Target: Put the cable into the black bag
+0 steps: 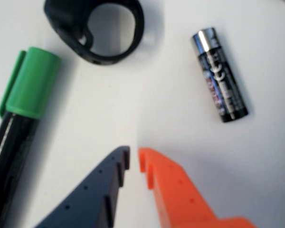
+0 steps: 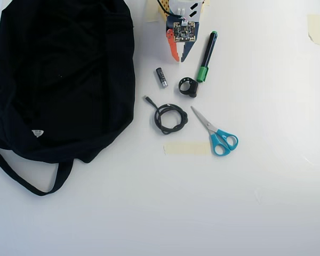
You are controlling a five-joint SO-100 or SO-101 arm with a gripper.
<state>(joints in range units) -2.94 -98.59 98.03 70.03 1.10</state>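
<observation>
The black cable (image 2: 168,117) lies coiled on the white table, with one plug end pointing up-left, a little right of the black bag (image 2: 58,80). The bag lies flat and fills the upper left of the overhead view. My gripper (image 2: 178,58) is at the top centre, well above the cable and apart from it. In the wrist view the gripper (image 1: 134,159) shows a dark blue finger (image 1: 99,190) and an orange finger (image 1: 175,194) with only a thin gap and nothing between them. The cable and bag are out of the wrist view.
A battery (image 2: 161,77) (image 1: 220,74), a black ring-shaped part (image 2: 188,86) (image 1: 96,28) and a green-capped marker (image 2: 207,56) (image 1: 21,118) lie just ahead of the gripper. Blue-handled scissors (image 2: 216,133) and a strip of tape (image 2: 186,148) lie beside and below the cable.
</observation>
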